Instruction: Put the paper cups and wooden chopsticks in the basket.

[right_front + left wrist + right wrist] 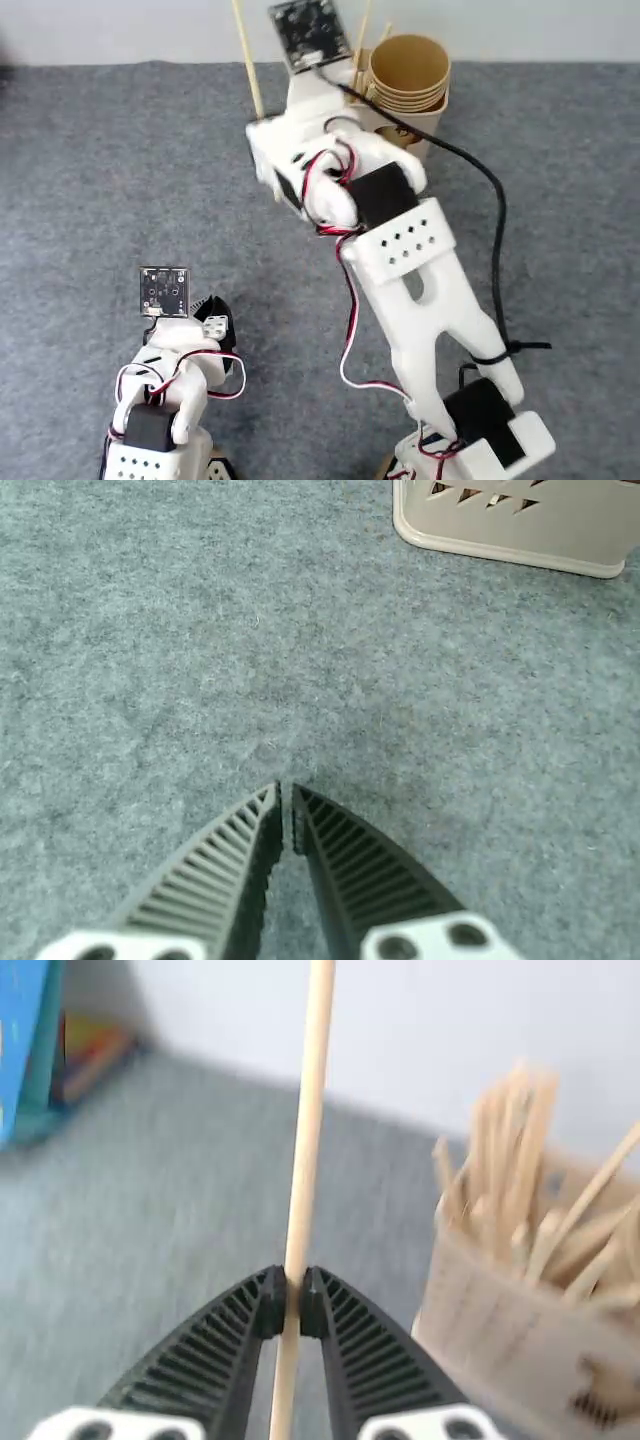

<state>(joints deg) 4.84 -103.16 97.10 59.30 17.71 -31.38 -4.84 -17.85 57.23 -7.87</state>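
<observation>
My right gripper [287, 1305] is shut on a single wooden chopstick [305, 1150], which stands nearly upright between the fingertips. In the high view that chopstick [247, 60] rises just left of the beige basket [432, 118] at the table's far edge. The basket holds a stack of brown paper cups [408, 68] and several more chopsticks [520, 1160]. My left gripper [285, 802] is shut on nothing, low over bare carpet near the front left [215, 318], with the basket [520, 535] far ahead of it.
Grey carpet [120, 170] covers the table. The right arm [420, 290] stretches diagonally from the front right to the basket, with a black cable [497, 220] beside it. A blue object [20, 1050] stands far off by the wall.
</observation>
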